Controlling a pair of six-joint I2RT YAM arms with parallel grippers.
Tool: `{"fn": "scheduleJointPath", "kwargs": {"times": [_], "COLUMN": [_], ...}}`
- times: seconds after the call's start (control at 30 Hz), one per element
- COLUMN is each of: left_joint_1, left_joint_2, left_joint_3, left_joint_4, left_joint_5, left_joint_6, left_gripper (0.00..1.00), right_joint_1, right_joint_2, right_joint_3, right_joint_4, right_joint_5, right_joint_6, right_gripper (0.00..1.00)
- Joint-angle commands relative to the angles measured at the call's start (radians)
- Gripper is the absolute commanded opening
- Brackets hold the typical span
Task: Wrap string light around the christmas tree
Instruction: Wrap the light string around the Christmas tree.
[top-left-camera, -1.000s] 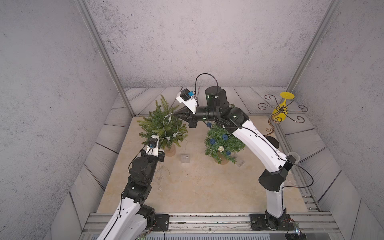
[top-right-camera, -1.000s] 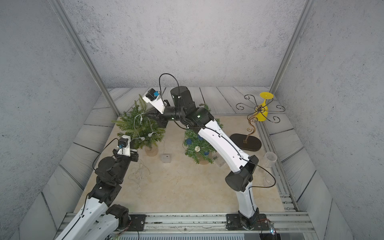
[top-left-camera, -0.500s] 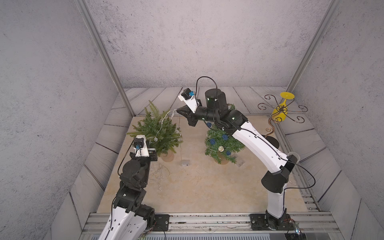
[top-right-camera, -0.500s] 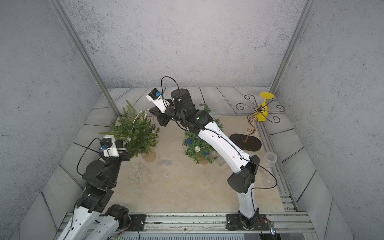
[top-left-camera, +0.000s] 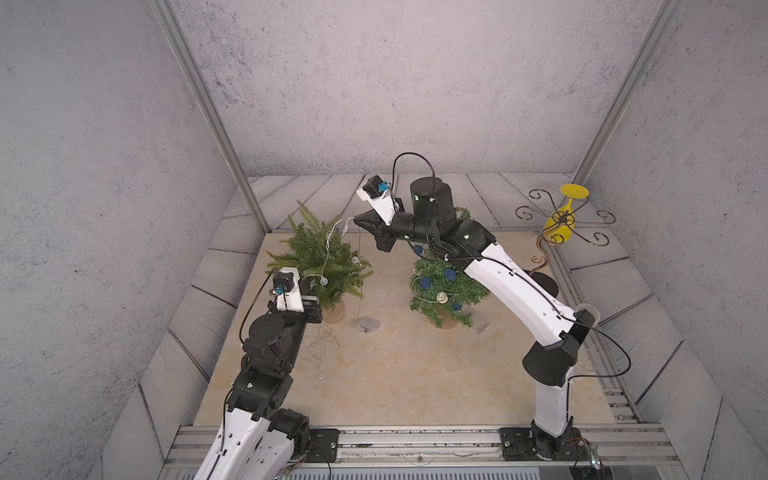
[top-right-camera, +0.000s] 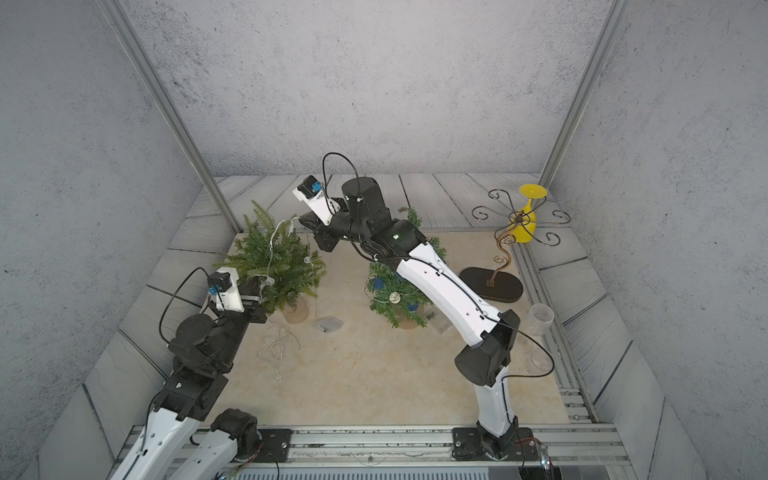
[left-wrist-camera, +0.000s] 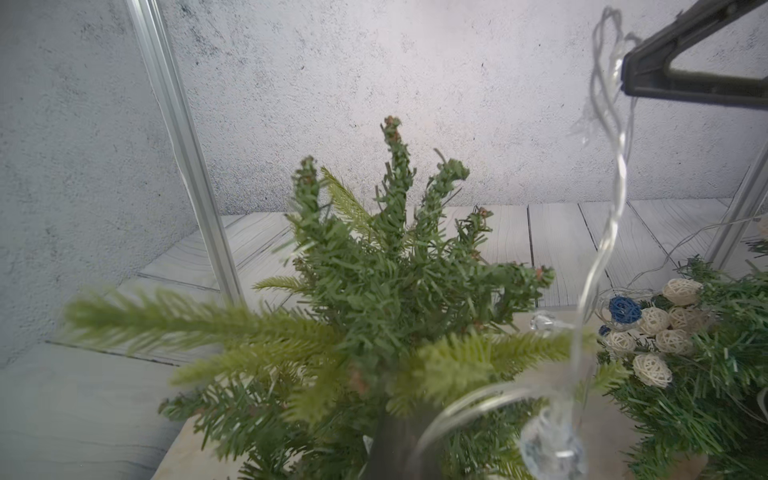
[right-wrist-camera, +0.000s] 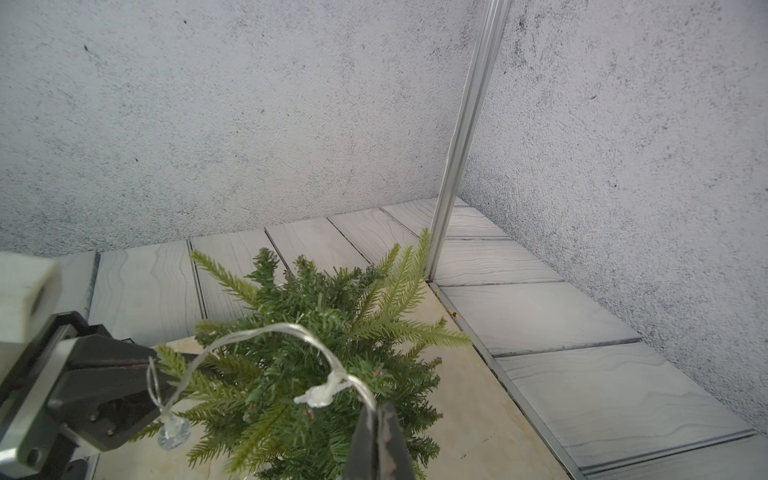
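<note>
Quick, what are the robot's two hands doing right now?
Left gripper: closed, holding the string light.
Right gripper: closed, holding the same string light.

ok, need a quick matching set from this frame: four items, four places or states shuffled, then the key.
1 right gripper
2 yellow glass
3 clear box
4 blue balls

A hung upside down on the wire stand
B on the table between the two trees
C shut on the string light, high by the bare tree
D on the decorated tree

Pairs: 1-C, 2-A, 3-B, 4-D
</note>
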Motion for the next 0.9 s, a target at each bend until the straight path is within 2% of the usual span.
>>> {"fn": "scheduleJointPath", "kwargs": {"times": [0.0,0.03,0.07,0.37,0.4,0.43,0.47,0.5,0.53,0.57,0.6,0.73,0.87], "left_joint_1": [0.001,0.002,0.002,0.002,0.002,0.002,0.002,0.002,0.002,0.002,0.002,0.002,0.002], "left_joint_2": [-0.015,-0.019,-0.023,-0.071,-0.074,-0.077,-0.076,-0.076,-0.072,-0.064,-0.052,-0.021,-0.114], "left_joint_3": [0.032,0.031,0.03,-0.002,-0.002,-0.002,0.001,0.004,0.004,0.004,0.005,0.026,0.065], "left_joint_4": [-0.051,-0.053,-0.055,-0.022,-0.02,-0.025,-0.032,-0.032,-0.027,-0.02,-0.014,-0.019,-0.128], "left_joint_5": [0.0,0.006,0.004,-0.028,-0.044,-0.058,-0.056,-0.054,-0.053,-0.044,-0.039,-0.066,-0.162], "left_joint_6": [-0.008,-0.008,-0.012,0.004,0.008,0.016,0.031,0.039,0.044,0.049,0.052,0.027,-0.058], "left_gripper": [0.14,0.24,0.27,0.28,0.29,0.36,0.38,0.35,0.27,0.11,0.02,0.0,0.0], "right_joint_1": [-0.001,-0.001,-0.001,-0.001,-0.001,-0.001,-0.001,-0.001,-0.001,-0.001,-0.001,-0.001,-0.001], "right_joint_2": [-0.009,-0.008,-0.009,-0.043,-0.045,-0.045,-0.047,-0.049,-0.051,-0.052,-0.054,-0.061,-0.073], "right_joint_3": [0.018,0.018,0.018,0.004,0.004,0.006,0.009,0.008,0.006,0.004,0.001,-0.006,-0.022], "right_joint_4": [0.011,0.01,0.011,0.003,0.001,-0.003,-0.008,-0.009,-0.009,-0.008,-0.006,0.001,0.01], "right_joint_5": [-0.028,-0.028,-0.027,-0.061,-0.063,-0.068,-0.075,-0.078,-0.083,-0.087,-0.091,-0.091,-0.044], "right_joint_6": [0.013,0.013,0.013,0.026,0.027,0.027,0.026,0.026,0.028,0.029,0.03,0.033,0.031], "right_gripper": [0.0,0.0,0.0,0.0,0.0,0.0,0.0,0.0,0.0,0.0,0.0,0.0,0.0]}}
